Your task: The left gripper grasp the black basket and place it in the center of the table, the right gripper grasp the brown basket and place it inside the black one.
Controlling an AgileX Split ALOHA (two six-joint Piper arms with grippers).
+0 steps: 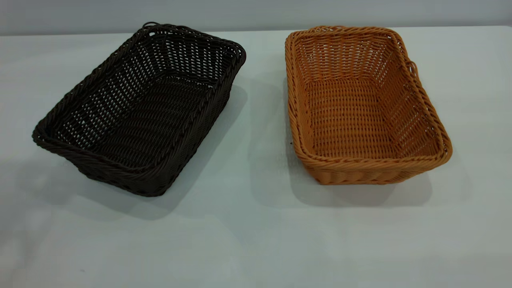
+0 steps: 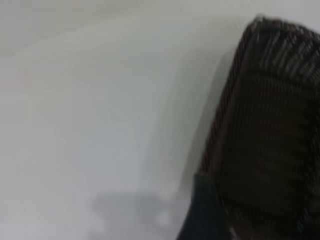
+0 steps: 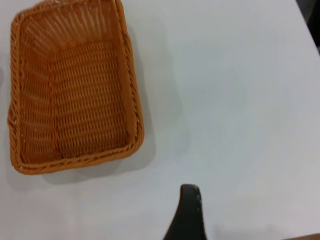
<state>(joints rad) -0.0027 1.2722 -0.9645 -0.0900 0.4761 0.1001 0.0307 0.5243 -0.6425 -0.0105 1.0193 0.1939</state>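
The black basket (image 1: 140, 108) stands on the white table (image 1: 256, 232) at the left, turned at an angle. The brown basket (image 1: 362, 108) stands at the right, apart from it, with a small loop on its right rim. Neither arm shows in the exterior view. In the left wrist view the black basket (image 2: 270, 130) fills one side, well below, and my left gripper (image 2: 200, 215) is only a dark bulk against its wall. In the right wrist view the brown basket (image 3: 72, 85) lies off to one side, and a black part of my right gripper (image 3: 189, 212) hangs over bare table, well apart from it.
A strip of bare table (image 1: 264, 120) separates the two baskets. The table's far edge (image 1: 260, 30) runs just behind them, with a grey wall beyond. A dark corner (image 3: 311, 15) marks the table's edge in the right wrist view.
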